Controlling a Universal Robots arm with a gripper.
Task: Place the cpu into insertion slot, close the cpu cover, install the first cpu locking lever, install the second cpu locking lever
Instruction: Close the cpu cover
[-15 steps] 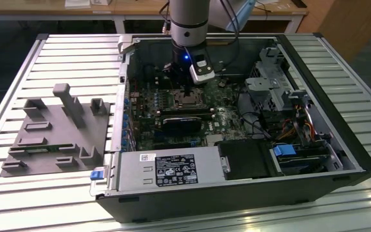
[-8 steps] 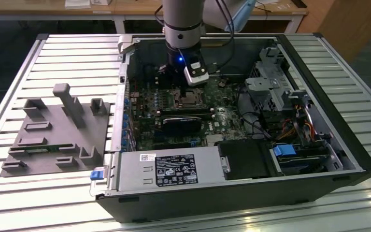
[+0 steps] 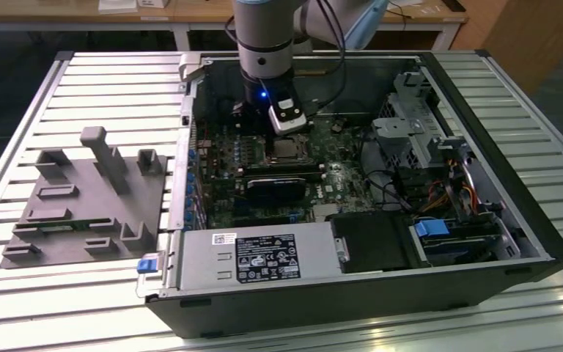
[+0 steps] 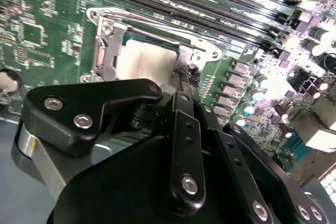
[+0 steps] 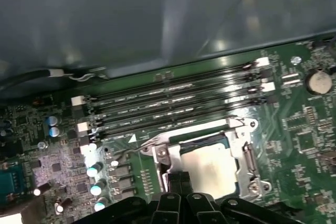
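The cpu (image 4: 144, 61) lies flat in the insertion slot (image 5: 251, 153) on the green motherboard, its dull silver top (image 5: 210, 169) showing in both wrist views. The cpu cover (image 4: 106, 51) is down over it, framing the chip. A thin wire lever (image 5: 135, 149) sticks out from one socket corner toward the capacitors. My gripper (image 5: 178, 178) hovers just over the socket's edge, its black fingers pressed together. In the exterior view the gripper (image 3: 286, 138) hangs straight above the cpu (image 3: 286, 151) inside the open computer case. I cannot tell whether the fingertips (image 4: 181, 98) touch the lever.
Long black memory slots (image 5: 173, 103) run beside the socket, close to the case wall (image 5: 131, 19). A black graphics card (image 3: 273, 188), a power supply (image 3: 262, 257) and a drive cage (image 3: 413, 136) crowd the case. A grey fixture (image 3: 86, 198) sits at the exterior view's left.
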